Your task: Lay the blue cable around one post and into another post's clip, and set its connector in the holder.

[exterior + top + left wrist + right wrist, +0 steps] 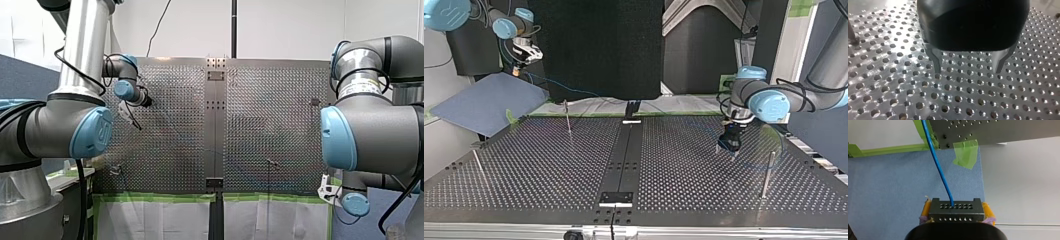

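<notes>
None of the task's three steps looks finished. At the left, my left gripper point(967, 72) hangs just above the perforated metal desk point(885, 95). Its bare metal fingers are spread apart with nothing between them. Across the desk stand thin upright metal posts point(568, 119). I can make out no cable wrapped round or clipped into any of them, and I cannot pick out the holder. At the right, off the desk's near corner and over a blue mat point(885, 195), my right gripper point(956, 209) has its yellow pads clamped on the dark grey perforated connector block point(956, 216). The thin blue cable point(939, 170) runs from the block to the desk edge beside green tape point(965, 155). Routing, clipping and seating all remain.
</notes>
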